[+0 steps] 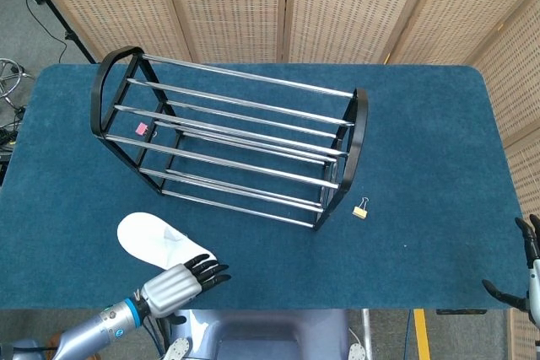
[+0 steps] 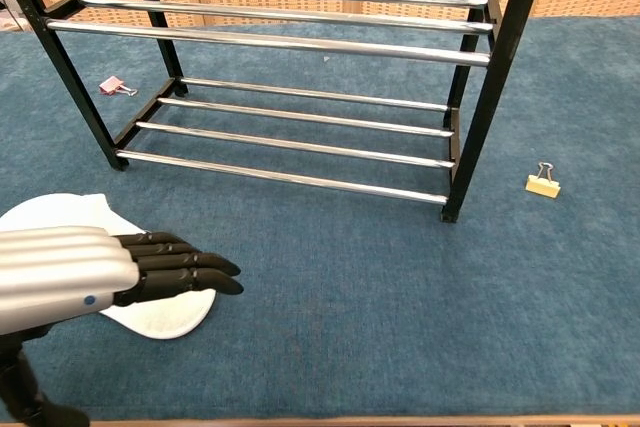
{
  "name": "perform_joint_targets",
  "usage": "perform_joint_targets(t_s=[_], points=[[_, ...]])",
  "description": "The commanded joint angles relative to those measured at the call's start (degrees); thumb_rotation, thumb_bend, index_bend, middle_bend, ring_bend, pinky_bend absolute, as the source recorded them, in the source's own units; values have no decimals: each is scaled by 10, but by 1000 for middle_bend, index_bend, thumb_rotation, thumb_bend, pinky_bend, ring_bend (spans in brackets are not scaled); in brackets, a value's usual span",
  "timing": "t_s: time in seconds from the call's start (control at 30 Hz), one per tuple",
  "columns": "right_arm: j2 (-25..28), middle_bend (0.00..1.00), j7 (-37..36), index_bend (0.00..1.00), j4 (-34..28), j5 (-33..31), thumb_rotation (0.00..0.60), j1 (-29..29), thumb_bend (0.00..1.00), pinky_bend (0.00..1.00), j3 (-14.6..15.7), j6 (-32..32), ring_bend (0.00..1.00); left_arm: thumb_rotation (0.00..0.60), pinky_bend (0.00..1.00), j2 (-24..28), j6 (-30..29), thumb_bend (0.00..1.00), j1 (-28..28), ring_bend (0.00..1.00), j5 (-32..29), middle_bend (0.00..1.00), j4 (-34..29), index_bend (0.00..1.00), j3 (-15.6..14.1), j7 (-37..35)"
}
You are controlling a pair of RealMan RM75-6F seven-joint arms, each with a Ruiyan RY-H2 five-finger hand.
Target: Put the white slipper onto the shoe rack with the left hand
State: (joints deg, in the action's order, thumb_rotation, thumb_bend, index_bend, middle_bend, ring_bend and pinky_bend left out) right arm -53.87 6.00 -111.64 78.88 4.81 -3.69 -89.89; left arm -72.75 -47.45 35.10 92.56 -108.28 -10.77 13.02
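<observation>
The white slipper (image 1: 153,241) lies flat on the blue table, in front of the shoe rack's left end; the chest view shows the slipper (image 2: 150,313) partly under my hand. My left hand (image 1: 179,281) hovers over the slipper's near end with its fingers stretched out straight and holds nothing; in the chest view the left hand (image 2: 95,273) covers most of the slipper. The black and chrome shoe rack (image 1: 229,147) stands mid-table, its shelves bare. My right hand (image 1: 527,280) shows at the right edge, fingers apart and off the table.
A yellow binder clip (image 1: 361,207) lies to the right of the rack's foot. A pink binder clip (image 1: 142,129) sits under the rack's left end. Wicker screens stand behind the table (image 1: 439,149).
</observation>
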Motion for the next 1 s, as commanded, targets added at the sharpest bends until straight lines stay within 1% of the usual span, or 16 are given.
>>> perform_joint_targets(t_s=[0.03,0.17,0.33,0.5,0.6,0.67,0.77,0.9,1.0], points=[[1,0,-2,0,0,0,600,0,0,0,0,0,0,600,0,-28,22,144,5,0,-48,0,11,0,23,39],[3,0,-8,0,1,-1,600,1,0,0,-1,-2,0,600,0,-46,36,144,8,0,-93,0,17,0,30,78],[5,0,-11,0,1,0,600,2,0,0,-1,-3,0,600,0,-53,38,144,9,0,-130,0,18,0,30,120],[4,0,-11,0,1,0,600,2,0,0,-1,-4,0,600,0,-48,36,144,8,0,-141,0,10,0,20,136],[4,0,-11,0,1,0,600,2,0,0,-1,-3,0,600,0,-42,29,144,3,0,-133,0,6,0,7,143],[4,0,-11,0,1,0,600,2,0,0,-2,-5,0,600,0,-30,23,144,-5,0,-110,0,0,0,-13,138],[4,0,-11,0,0,0,600,2,0,0,-1,-4,0,600,0,-13,14,144,-13,0,-80,0,-1,0,-34,127],[4,0,-9,0,-1,3,600,3,0,0,0,-5,0,600,0,5,12,144,-18,0,-62,0,0,0,-51,117],[3,0,-7,0,-1,2,600,3,0,0,0,-5,0,600,0,17,6,145,-23,0,-40,0,4,0,-65,96]])
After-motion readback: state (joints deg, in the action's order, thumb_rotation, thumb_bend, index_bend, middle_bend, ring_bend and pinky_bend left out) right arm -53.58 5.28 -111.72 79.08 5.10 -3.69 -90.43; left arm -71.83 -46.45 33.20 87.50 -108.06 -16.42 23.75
